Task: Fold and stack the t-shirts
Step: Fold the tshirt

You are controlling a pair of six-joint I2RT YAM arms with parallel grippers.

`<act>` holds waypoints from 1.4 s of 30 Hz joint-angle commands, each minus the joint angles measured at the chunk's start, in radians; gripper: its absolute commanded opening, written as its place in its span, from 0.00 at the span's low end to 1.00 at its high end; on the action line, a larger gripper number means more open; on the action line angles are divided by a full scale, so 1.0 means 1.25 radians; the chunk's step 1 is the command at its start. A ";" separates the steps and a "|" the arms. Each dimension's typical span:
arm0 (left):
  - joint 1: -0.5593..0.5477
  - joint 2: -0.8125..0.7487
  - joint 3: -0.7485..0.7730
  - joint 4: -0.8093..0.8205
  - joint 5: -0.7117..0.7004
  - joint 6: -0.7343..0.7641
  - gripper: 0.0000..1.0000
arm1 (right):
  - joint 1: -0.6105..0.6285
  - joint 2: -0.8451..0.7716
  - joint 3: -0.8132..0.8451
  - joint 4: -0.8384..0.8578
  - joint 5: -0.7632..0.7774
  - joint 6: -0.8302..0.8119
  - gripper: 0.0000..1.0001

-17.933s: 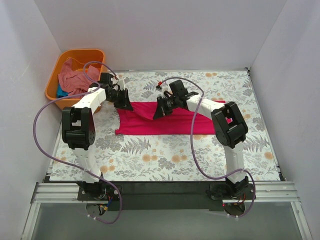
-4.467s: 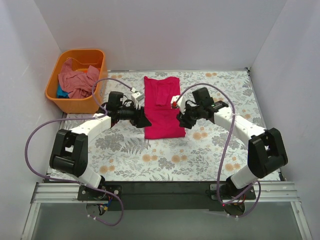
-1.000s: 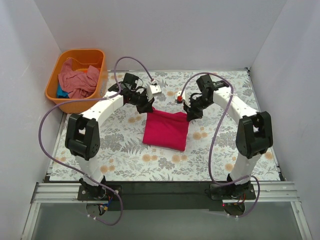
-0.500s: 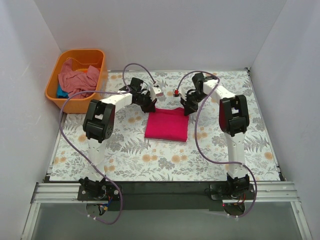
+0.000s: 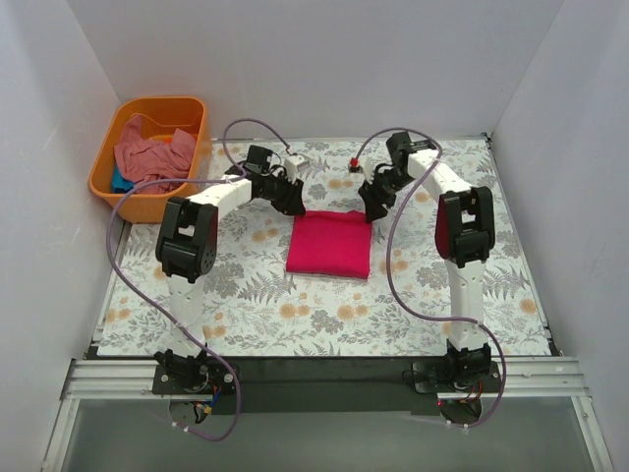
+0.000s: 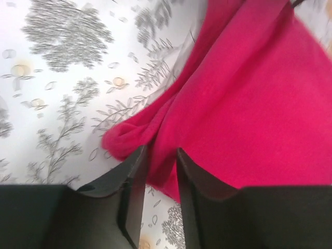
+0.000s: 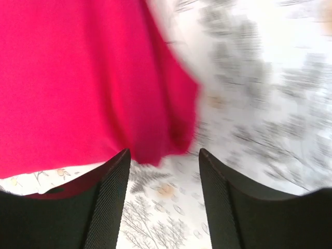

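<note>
We log the folded crimson-pink cloth t-shirt [image 5: 329, 245] lying flat mid-counter on the floral-patterned counter cloth [image 5: 246, 295]. Left pincer [image 6: 160, 154] narrowly parted, the shirt's far-left corner fold showing in the gap. Right pincer [image 7: 163, 154] wide, gripping nothing, at the far-right corner.

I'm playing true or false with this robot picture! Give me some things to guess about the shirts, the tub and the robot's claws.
1. The crimson-pink t-shirt lies folded in a neat rectangle on the floral table cloth. True.
2. The orange tub is empty. False: a salmon-pink t-shirt is bunched up inside it, and a bit of a teal-blue one peeks out beside it.
3. The right gripper has its jaws open, with nothing between them. True.
4. The tub stands in the far right corner. False: it stands in the far left corner.
5. The crimson-pink t-shirt sits on top of the salmon-pink one. False: it lies alone on the table cloth.
</note>
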State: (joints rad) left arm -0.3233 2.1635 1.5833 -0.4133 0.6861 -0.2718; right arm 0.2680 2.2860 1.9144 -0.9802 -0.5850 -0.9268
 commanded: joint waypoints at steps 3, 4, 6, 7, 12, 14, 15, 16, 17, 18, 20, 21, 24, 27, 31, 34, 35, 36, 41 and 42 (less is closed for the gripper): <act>0.092 -0.162 0.002 0.134 0.016 -0.402 0.34 | -0.085 -0.086 0.117 0.044 -0.080 0.286 0.63; 0.110 -0.181 -0.027 0.196 0.034 -0.458 0.36 | -0.094 -0.120 0.070 0.083 -0.100 0.365 0.62; 0.110 -0.237 -0.132 0.242 0.099 -0.530 0.36 | -0.094 -0.166 -0.007 0.141 -0.149 0.443 0.57; 0.100 -0.253 -0.164 0.273 0.115 -0.548 0.36 | -0.089 -0.212 -0.106 0.219 -0.170 0.488 0.55; 0.064 -0.262 -0.281 0.380 0.192 -0.660 0.35 | -0.046 -0.295 -0.354 0.428 -0.301 0.720 0.33; 0.049 -0.223 -0.296 0.411 0.207 -0.705 0.33 | -0.023 -0.294 -0.405 0.484 -0.323 0.762 0.31; 0.044 -0.209 -0.300 0.423 0.212 -0.719 0.31 | -0.018 -0.285 -0.427 0.514 -0.326 0.774 0.30; 0.037 -0.181 -0.301 0.434 0.219 -0.742 0.30 | -0.014 -0.262 -0.431 0.526 -0.328 0.776 0.29; 0.034 -0.168 -0.303 0.462 0.219 -0.751 0.29 | -0.013 -0.248 -0.431 0.537 -0.322 0.779 0.28; 0.033 -0.155 -0.305 0.477 0.222 -0.758 0.29 | -0.014 -0.234 -0.423 0.567 -0.315 0.790 0.28; 0.030 -0.103 -0.289 0.504 0.212 -0.769 0.29 | -0.020 -0.177 -0.406 0.585 -0.305 0.805 0.28; 0.032 -0.079 -0.273 0.504 0.208 -0.768 0.29 | -0.022 -0.158 -0.383 0.612 -0.306 0.816 0.28; 0.049 -0.004 -0.211 0.527 0.196 -0.795 0.29 | -0.035 -0.079 -0.332 0.653 -0.292 0.847 0.27; 0.065 0.068 -0.161 0.597 0.222 -0.884 0.29 | -0.049 -0.030 -0.298 0.682 -0.308 0.903 0.27; 0.077 0.145 -0.147 0.700 0.239 -0.997 0.29 | -0.079 0.029 -0.274 0.742 -0.325 0.979 0.29; 0.086 0.180 -0.167 0.731 0.230 -1.071 0.29 | -0.092 0.067 -0.271 0.774 -0.337 1.027 0.36; 0.088 0.181 -0.173 0.744 0.236 -1.083 0.29 | -0.094 0.068 -0.255 0.771 -0.336 1.026 0.37; 0.092 0.175 -0.183 0.755 0.246 -1.085 0.29 | -0.095 0.055 -0.250 0.769 -0.333 1.026 0.38; 0.089 0.014 -0.223 0.768 0.284 -1.064 0.31 | -0.094 -0.081 -0.264 0.774 -0.373 1.048 0.45; 0.087 -0.020 -0.237 0.763 0.288 -1.064 0.31 | -0.090 -0.140 -0.298 0.776 -0.379 1.065 0.45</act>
State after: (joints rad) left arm -0.2199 2.3337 1.3136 0.5072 1.0096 -1.5936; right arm 0.1581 2.2982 1.5650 -0.0608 -1.0424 0.3653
